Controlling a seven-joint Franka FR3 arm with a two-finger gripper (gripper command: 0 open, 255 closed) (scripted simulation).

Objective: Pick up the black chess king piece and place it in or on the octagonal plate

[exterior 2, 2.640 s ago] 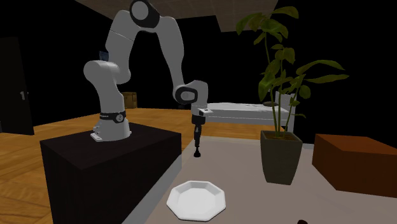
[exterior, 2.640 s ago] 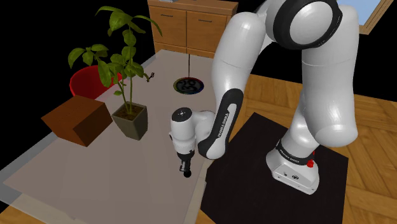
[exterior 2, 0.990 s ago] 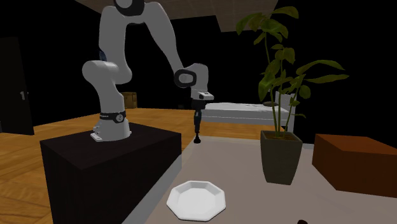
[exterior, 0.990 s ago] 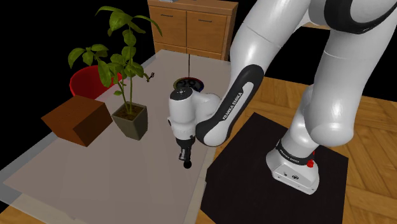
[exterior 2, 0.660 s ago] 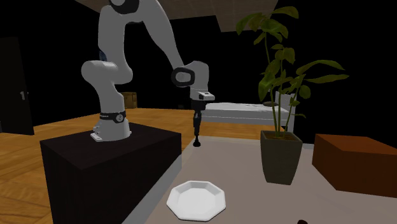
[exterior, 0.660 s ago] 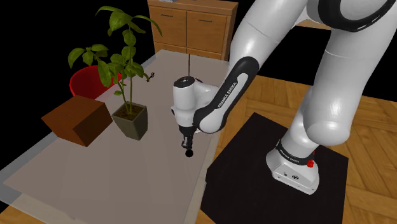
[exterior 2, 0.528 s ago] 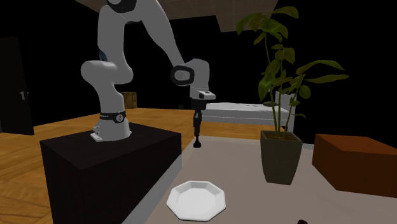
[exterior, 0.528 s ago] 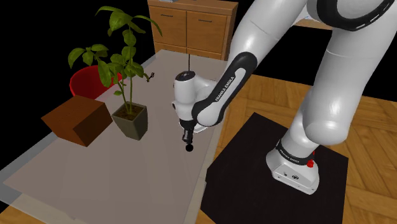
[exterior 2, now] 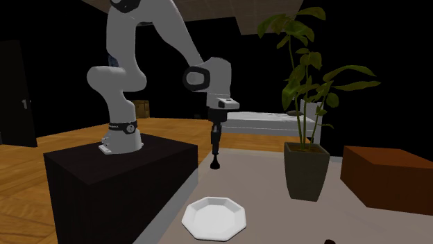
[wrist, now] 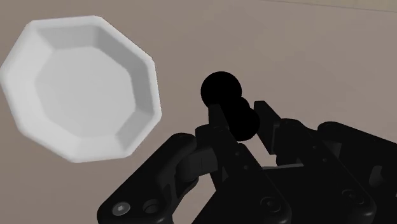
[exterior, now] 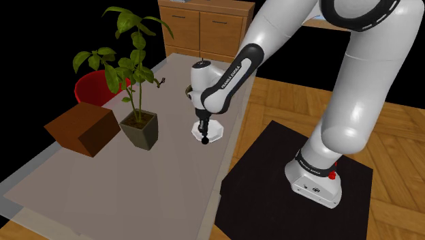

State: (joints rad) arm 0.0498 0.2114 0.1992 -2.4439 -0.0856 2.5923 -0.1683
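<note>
A black chess king [exterior: 204,140] hangs base-down above the beige table [exterior: 136,184], clasped by its upper part in my shut gripper [exterior: 201,130]. In the shoulder view its round base overlaps the near edge of the white octagonal plate [exterior: 214,131]. The wrist view has the king [wrist: 222,93] between my fingers [wrist: 219,122], with the plate [wrist: 83,89] off to one side, not under the piece. From the second exterior view the gripper [exterior 2: 216,134] holds the king [exterior 2: 216,157] clear of the table, beyond the plate [exterior 2: 215,218].
A potted plant [exterior: 139,126], a brown box [exterior: 82,127] and a red round container [exterior: 92,87] stand on the shoulder view's left. A wooden cabinet [exterior: 204,27] sits behind the table. The black stand [exterior: 293,184] borders the table's right edge.
The arm has carried the king away from the near table edge toward the far side, up to the plate's rim. The plate, earlier covered by the arm, now shows. The grip is unchanged.
</note>
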